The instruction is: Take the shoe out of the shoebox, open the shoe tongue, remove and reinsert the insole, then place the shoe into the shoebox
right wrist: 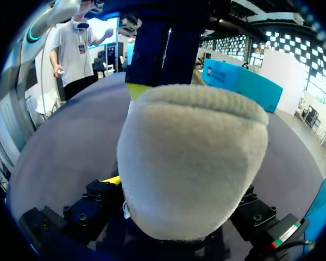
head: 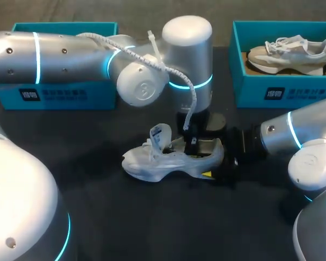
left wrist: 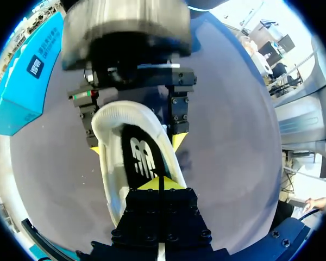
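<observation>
Shoe (right wrist: pixel 190 163) heel soft, light, clamped between right fingers (left wrist: pixel 177 142); left fingers (left wrist: pixel 149 184) closed tight over thin bendy insole (left wrist: pixel 141 157); pinch its edge.

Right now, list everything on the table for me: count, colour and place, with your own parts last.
table: one, black, under everything.
left shoebox: one, teal, far left, partly behind the left arm.
right shoebox: one, teal, far right.
beige shoe: one, beige, lying in the right shoebox.
white shoe: one, white, mid-table, tongue standing up.
insole: one, black, lying inside the white shoe.
left hand: one, yellow tips pressed together, over the insole.
right hand: one, yellow tips, clamped on the white shoe's heel from both sides.
</observation>
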`<state>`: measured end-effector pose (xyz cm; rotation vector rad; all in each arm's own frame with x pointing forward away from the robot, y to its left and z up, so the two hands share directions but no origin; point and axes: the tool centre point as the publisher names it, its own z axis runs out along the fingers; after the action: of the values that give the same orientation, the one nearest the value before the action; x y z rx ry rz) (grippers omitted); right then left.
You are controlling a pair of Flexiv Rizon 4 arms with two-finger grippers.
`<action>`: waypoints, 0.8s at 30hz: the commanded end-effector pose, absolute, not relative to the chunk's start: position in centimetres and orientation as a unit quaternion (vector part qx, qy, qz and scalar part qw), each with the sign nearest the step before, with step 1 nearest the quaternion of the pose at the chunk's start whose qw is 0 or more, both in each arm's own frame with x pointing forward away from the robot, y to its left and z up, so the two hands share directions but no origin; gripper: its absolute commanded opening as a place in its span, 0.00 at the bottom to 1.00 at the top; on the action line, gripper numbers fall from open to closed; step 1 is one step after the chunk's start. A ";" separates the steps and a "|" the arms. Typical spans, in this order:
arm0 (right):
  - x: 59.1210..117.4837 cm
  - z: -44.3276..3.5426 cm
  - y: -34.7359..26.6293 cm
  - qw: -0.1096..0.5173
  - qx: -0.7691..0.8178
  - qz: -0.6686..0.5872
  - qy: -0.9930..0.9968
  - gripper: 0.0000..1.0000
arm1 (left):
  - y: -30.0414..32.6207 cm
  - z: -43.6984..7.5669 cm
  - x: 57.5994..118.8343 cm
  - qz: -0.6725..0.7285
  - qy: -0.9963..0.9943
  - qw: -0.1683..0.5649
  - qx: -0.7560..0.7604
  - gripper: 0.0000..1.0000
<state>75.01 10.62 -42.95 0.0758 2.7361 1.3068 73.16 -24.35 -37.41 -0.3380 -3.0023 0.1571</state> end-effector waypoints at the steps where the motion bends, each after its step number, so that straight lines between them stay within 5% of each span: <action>1: 74.9 -43.1 10.7 0.055 0.026 0.428 0.902 0.00 | -23.6 -38.0 73.3 0.056 -0.991 0.059 -0.109 0.00; 12: 74.9 -43.1 10.7 0.055 0.026 0.428 0.902 0.00 | -23.8 -39.0 72.7 0.059 -0.988 0.083 -0.118 0.00; 14: 74.9 -43.1 10.7 0.055 0.026 0.428 0.902 0.00 | -23.8 -39.2 72.6 0.059 -0.987 0.088 -0.118 0.24; 24: 74.9 -43.1 10.7 0.055 0.026 0.428 0.902 0.00 | -23.6 -40.9 72.2 0.052 -0.987 0.095 -0.117 0.24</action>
<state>74.96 10.63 -42.95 0.0743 2.7363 1.3061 72.39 -23.30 -39.91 -0.3438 -2.9284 0.1583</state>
